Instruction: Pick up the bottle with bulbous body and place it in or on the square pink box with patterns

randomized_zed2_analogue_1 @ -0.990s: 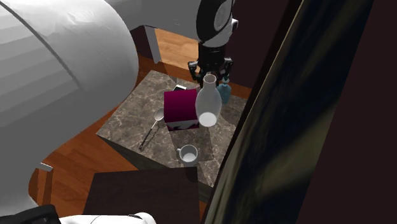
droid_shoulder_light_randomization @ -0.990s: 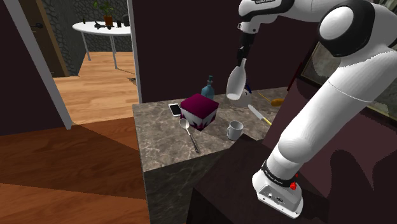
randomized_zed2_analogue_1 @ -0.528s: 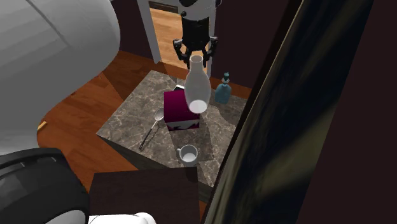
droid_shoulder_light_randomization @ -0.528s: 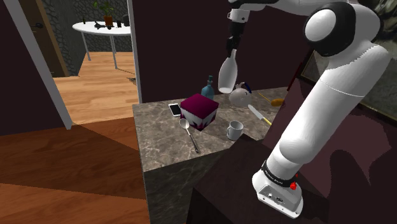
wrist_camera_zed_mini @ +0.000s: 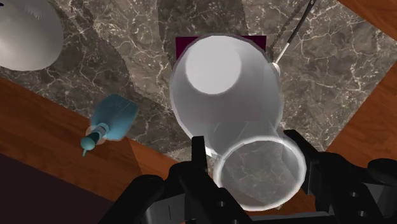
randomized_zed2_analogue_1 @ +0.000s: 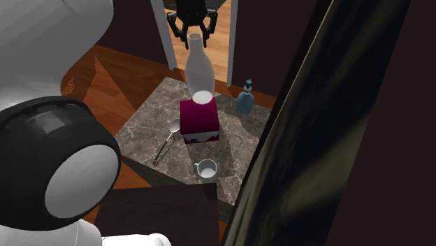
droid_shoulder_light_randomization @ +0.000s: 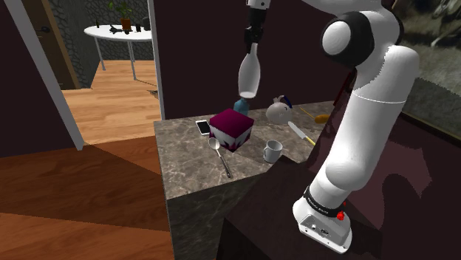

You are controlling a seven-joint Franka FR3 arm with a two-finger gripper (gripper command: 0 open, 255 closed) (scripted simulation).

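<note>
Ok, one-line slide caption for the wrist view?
Wrist view: fingers clasp the neck of the pale bulbous bottle, hanging over the magenta box on the marbled counter, blue bottle alongside.

Bottle (wrist_camera_zed_mini: 226,95) in claw (wrist_camera_zed_mini: 254,162), above box (wrist_camera_zed_mini: 188,44)

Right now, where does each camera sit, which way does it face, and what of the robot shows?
Shoulder view: beside the stand, facing down across the counter toward a doorway; stand, arm and gripper show.
Second exterior view: high behind the arm, facing down over the counter; arm joints and gripper show.
Wrist view: on the hand, facing down; fingers clasp the white bottle.
Shared: white bottle, box.
</note>
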